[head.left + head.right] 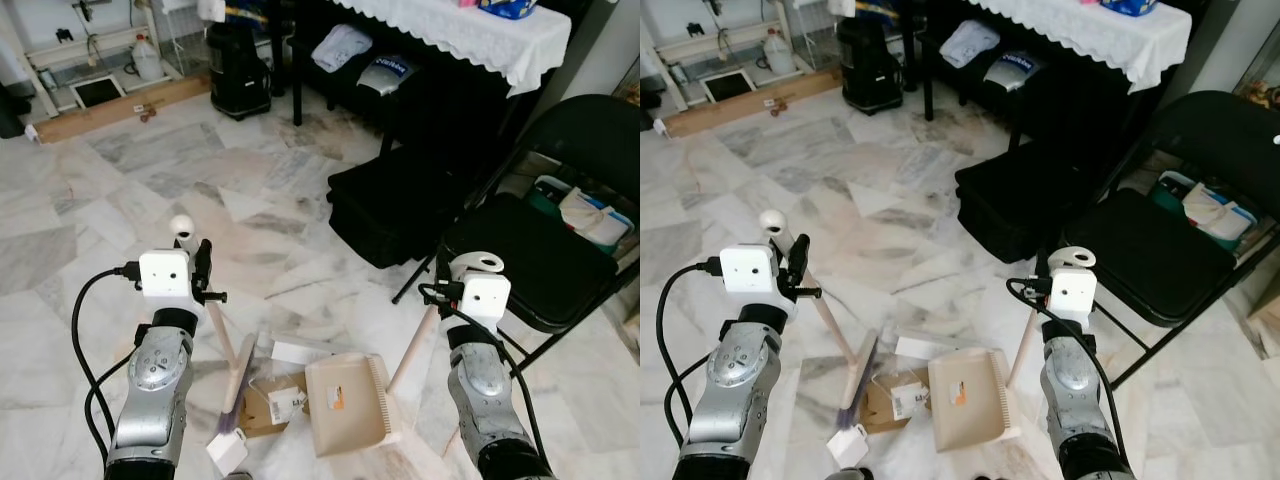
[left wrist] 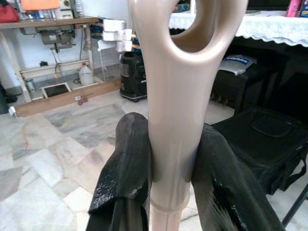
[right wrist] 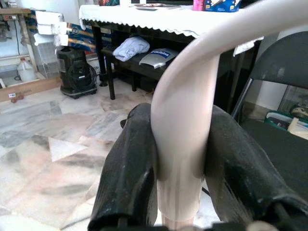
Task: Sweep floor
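Observation:
My left gripper (image 1: 203, 266) is shut on the upper part of a beige broom handle (image 1: 224, 338). The handle's looped end (image 2: 192, 29) stands above the black fingers (image 2: 126, 163). The broom head (image 1: 232, 398) rests on the marble floor among litter: a brown cardboard piece (image 1: 268, 408) and small white boxes (image 1: 227, 450). My right gripper (image 1: 446, 288) is shut on the long beige handle (image 3: 180, 144) of a dustpan. The dustpan's tray (image 1: 345, 402) lies on the floor just right of the litter, between my two arms.
A black folding chair (image 1: 545, 255) stands close on the right, with bags (image 1: 590, 215) behind it. A black bag (image 1: 400, 205) lies ahead under a table with a white lace cloth (image 1: 470, 30). A black bin (image 1: 238, 65) and a wooden plank (image 1: 120, 108) are at the far left.

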